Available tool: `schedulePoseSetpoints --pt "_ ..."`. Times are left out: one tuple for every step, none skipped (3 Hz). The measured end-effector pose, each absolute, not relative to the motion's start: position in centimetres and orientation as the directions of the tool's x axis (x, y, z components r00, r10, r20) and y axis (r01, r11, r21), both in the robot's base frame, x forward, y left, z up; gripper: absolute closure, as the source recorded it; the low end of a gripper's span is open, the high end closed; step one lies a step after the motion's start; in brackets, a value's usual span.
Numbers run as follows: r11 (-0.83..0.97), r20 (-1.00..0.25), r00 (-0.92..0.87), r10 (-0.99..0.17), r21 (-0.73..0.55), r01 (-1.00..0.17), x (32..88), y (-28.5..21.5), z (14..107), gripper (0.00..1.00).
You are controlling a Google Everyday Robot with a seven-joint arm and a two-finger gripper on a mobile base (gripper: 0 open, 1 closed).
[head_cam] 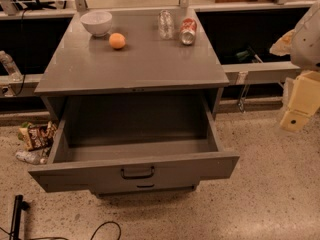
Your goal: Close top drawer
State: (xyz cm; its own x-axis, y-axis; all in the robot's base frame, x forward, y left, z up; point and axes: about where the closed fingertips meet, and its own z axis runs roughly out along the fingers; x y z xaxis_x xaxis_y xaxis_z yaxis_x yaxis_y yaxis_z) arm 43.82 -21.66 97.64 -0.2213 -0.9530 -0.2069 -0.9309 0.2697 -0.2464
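Observation:
The top drawer of the grey metal cabinet is pulled far out toward me. Its inside is empty. A small black bar handle sits at the centre of its front panel. My gripper, pale yellow under a white arm, is at the right edge of the view. It is to the right of the cabinet, clear of the drawer and not touching it.
On the cabinet top are a white bowl, an orange, a clear bottle and a red can. A lower drawer's handle shows below. Snack bags lie on the floor at left, and a black stand and cable at bottom left.

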Motion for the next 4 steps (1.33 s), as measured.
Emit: schedulePoseSetpoints --pt "0.27 -0.207 -0.221 -0.953 -0.247 -0.931 43.8 -21.7 97.6 0.0" --pt "0.277 -0.218 -0.224 -0.95 -0.254 -0.927 43.8 -21.6 97.7 0.17" --pt "0.279 -0.279 -0.213 -0.936 -0.219 -0.935 43.4 -21.2 93.0 0.48" --pt "0.217 -0.404 -0.121 -0.906 -0.199 -0.956 42.9 -20.1 84.1 0.79"
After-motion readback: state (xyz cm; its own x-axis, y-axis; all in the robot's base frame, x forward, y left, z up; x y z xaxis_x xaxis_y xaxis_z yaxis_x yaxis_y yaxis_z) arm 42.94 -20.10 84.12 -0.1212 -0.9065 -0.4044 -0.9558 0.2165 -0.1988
